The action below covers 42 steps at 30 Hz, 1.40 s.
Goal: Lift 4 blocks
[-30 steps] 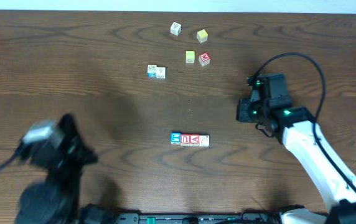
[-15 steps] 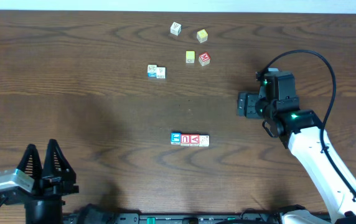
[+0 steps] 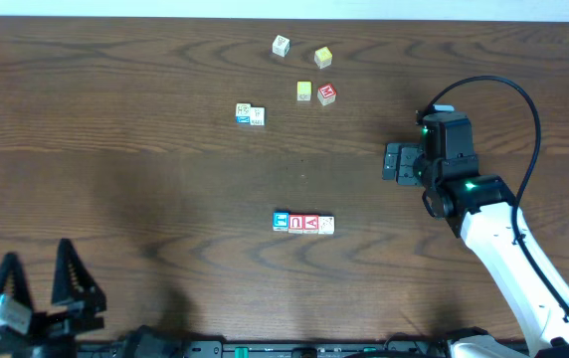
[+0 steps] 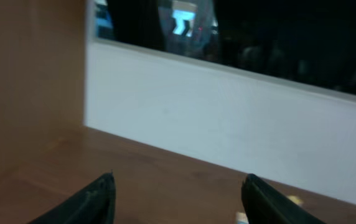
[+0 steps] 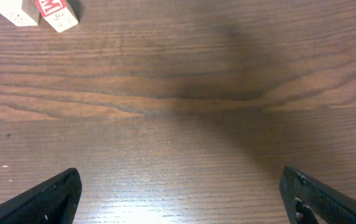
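1. Left gripper (image 3: 38, 286): at the near left edge of the tabletop (image 3: 115, 159). The jaws are partly open, with nothing between them and nothing touched. Its wrist view looks out at a pale wall rather than down at the work, and this arm is still moving, drawing back from the table.
2. The blocks (image 3: 303, 224): four pale cubes with blue and red letters lie in one straight row, each touching the next, near the middle of the tabletop. They are well apart from both grippers and rest flat, not lifted. In my judgement they are butted end to end so that the row can be pressed from its two ends and raised as one.
3. Right gripper (image 3: 396, 162): beyond the row and to its right, pointing left. The jaws are fully apart and empty, and its wrist view shows only bare wood between the fingers.
4. Pair of pale cubes (image 3: 250, 114): touching each other, farther back and left of centre.
5. Farthest group: yellow cube (image 3: 304, 91) just beside red-topped cube (image 3: 326, 94), with second yellow cube (image 3: 322, 57) and single pale cube (image 3: 281, 45) beyond. I judge these to be outside the task.
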{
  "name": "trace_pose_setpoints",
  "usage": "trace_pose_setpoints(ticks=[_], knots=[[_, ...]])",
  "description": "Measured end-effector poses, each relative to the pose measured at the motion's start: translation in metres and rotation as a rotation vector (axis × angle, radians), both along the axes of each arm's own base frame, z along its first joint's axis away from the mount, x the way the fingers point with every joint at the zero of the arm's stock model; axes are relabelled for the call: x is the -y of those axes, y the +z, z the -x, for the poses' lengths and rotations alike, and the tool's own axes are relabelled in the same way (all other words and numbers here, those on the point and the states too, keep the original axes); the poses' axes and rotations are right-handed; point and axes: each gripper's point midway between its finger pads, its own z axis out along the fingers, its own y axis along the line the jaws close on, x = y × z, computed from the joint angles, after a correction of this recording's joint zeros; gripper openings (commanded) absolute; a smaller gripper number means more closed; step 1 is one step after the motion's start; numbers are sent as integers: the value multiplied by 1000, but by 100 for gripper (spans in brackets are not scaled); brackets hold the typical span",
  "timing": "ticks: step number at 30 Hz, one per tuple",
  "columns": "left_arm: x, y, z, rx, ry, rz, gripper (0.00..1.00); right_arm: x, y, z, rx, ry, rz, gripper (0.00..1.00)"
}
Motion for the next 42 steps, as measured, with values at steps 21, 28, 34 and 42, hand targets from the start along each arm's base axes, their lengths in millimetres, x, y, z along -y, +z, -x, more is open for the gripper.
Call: trace_pose_setpoints(ticks=[21, 28, 34, 42], knots=[[-63, 23, 137, -56, 439, -71, 74, 0, 0, 0, -1, 0, 0, 99], [-36, 13, 177, -70, 460, -31, 76, 0, 0, 0, -1, 0, 0, 99], [-25, 8, 159, -34, 425, 114, 77, 0, 0, 0, -1, 0, 0, 99], [-22, 26, 105, 153, 339, 365, 77, 0, 0, 0, -1, 0, 0, 99]])
